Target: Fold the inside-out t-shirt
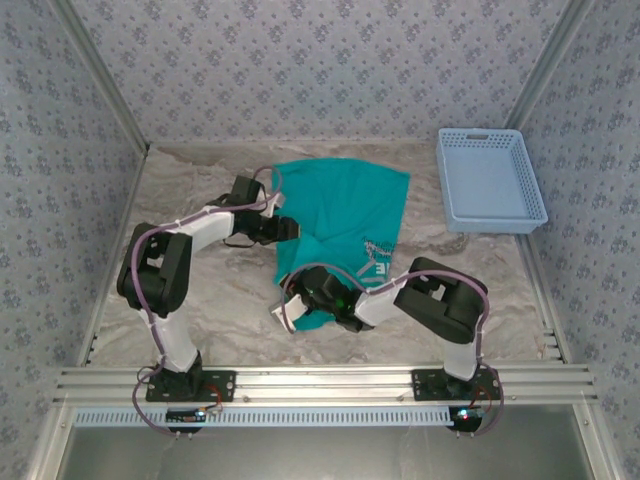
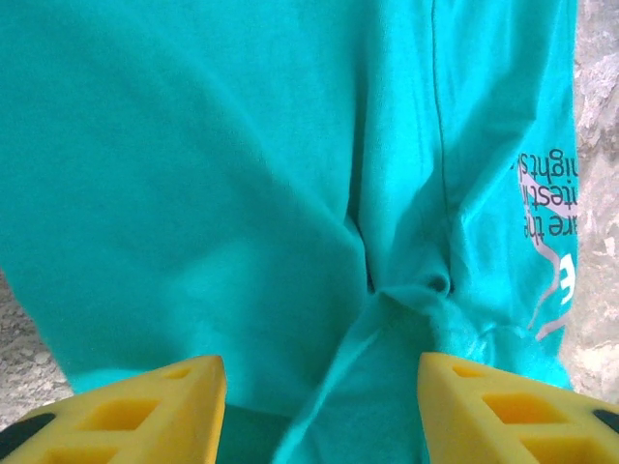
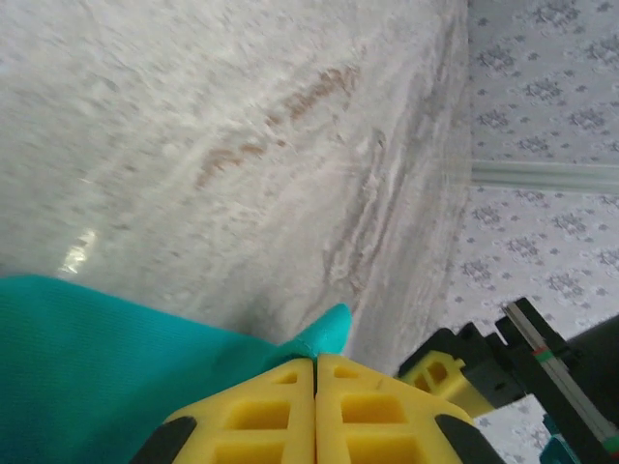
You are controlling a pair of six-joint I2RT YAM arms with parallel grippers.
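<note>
The inside-out t-shirt (image 1: 345,205), teal with grey lettering (image 2: 551,222) along one side, lies rumpled in the middle of the table. My left gripper (image 1: 290,228) is at its left edge. In the left wrist view the left gripper (image 2: 319,411) is open, its yellow fingers (image 2: 145,416) wide apart over a bunched fold (image 2: 406,300). My right gripper (image 1: 285,315) is at the shirt's near-left corner. In the right wrist view the right gripper (image 3: 315,365) is shut on the t-shirt, and a teal tip (image 3: 327,336) pokes out past the pads.
A light blue plastic basket (image 1: 488,180) stands at the back right. Patterned walls close in the marbled table (image 1: 210,300) on three sides. The other arm's yellow finger (image 3: 440,377) shows close by in the right wrist view.
</note>
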